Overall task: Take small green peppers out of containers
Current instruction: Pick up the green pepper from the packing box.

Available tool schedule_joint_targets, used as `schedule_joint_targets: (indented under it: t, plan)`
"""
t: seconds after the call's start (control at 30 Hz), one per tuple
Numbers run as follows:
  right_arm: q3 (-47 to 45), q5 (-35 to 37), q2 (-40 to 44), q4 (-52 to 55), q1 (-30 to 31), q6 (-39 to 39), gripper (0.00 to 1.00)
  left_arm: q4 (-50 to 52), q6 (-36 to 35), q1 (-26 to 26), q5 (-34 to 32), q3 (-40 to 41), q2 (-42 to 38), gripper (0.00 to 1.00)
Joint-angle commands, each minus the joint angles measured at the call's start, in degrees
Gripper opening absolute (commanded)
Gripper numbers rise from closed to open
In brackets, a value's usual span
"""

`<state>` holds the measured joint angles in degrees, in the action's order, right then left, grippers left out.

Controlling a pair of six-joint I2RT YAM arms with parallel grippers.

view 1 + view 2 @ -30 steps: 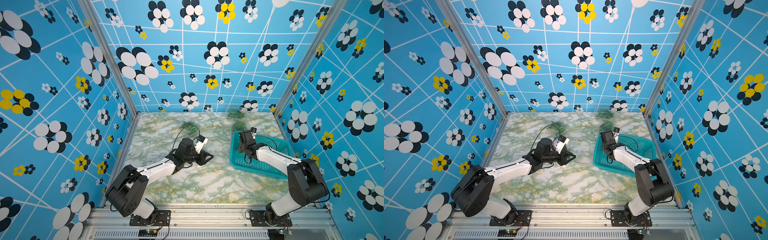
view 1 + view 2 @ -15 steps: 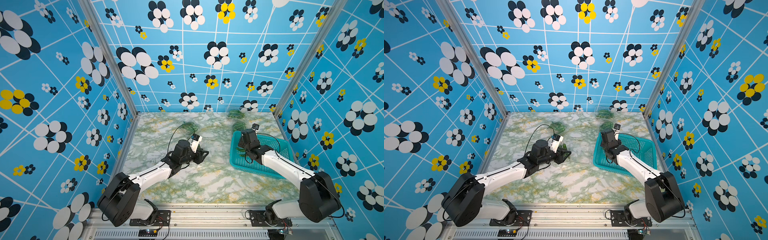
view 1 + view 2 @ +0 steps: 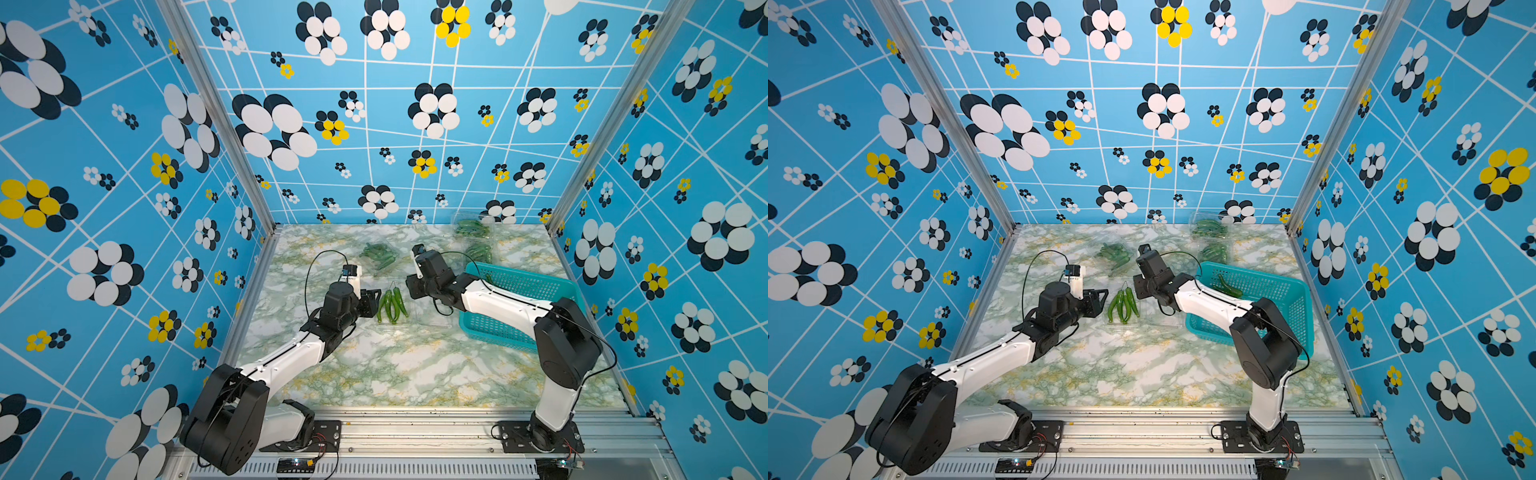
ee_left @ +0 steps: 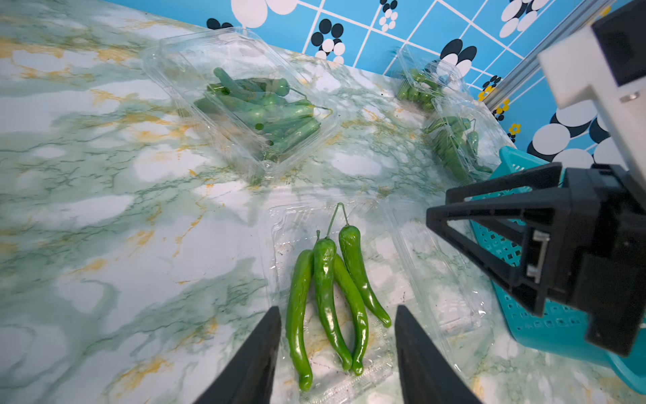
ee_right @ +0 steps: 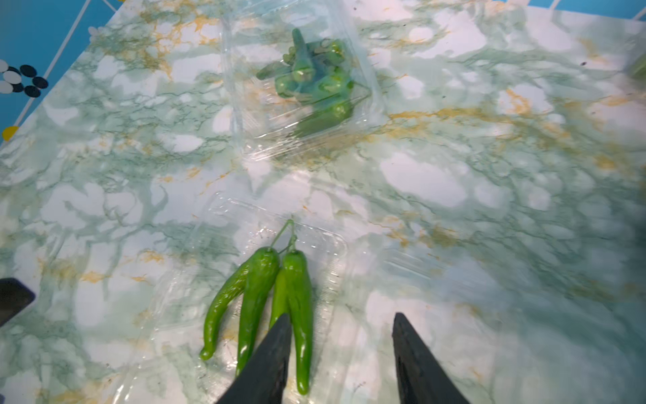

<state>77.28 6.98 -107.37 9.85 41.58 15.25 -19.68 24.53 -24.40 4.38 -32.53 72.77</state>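
Several small green peppers lie side by side in an opened clear container at the table's middle. My left gripper is open just left of them, its fingers flanking their tips without touching. From the right, my right gripper hangs open over the container's flat lid half, with nothing between its fingers. A closed container full of peppers sits behind. Two more containers stand at the back right.
A teal perforated basket sits on the right of the marble table, under my right arm, with a few peppers in it. Patterned blue walls close in the left, back and right sides.
My right gripper has swung left from over the basket to beside the opened container. The left gripper has drawn back slightly, uncovering the peppers.
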Motion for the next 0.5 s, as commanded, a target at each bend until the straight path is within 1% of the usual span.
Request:
schedule_joint_targets:
  t: [0.0,0.13,0.2,0.37,0.47]
  plan:
    - [3.0,-3.7,-3.1,4.5,1.2,-3.0,0.41,-0.8,1.6,0.6,-1.2,0.7,-1.3,0.55]
    - [6.8,-4.5,-6.8,6.8,2.8,-3.5,0.36,-1.1,2.2,1.1,-0.4,0.8,-1.1,0.55]
    - [7.6,-4.1,-7.9,7.1,3.2,-3.2,0.36,-1.2,2.4,1.3,0.0,0.8,-1.0,0.54]
    - [9.2,-1.6,-10.0,7.3,3.3,-3.4,0.38,-2.1,2.6,1.4,1.5,0.9,-1.0,0.55]
    - [10.1,0.2,-11.0,7.6,3.4,-3.5,0.42,-2.0,2.6,1.4,1.8,0.8,-0.8,0.55]
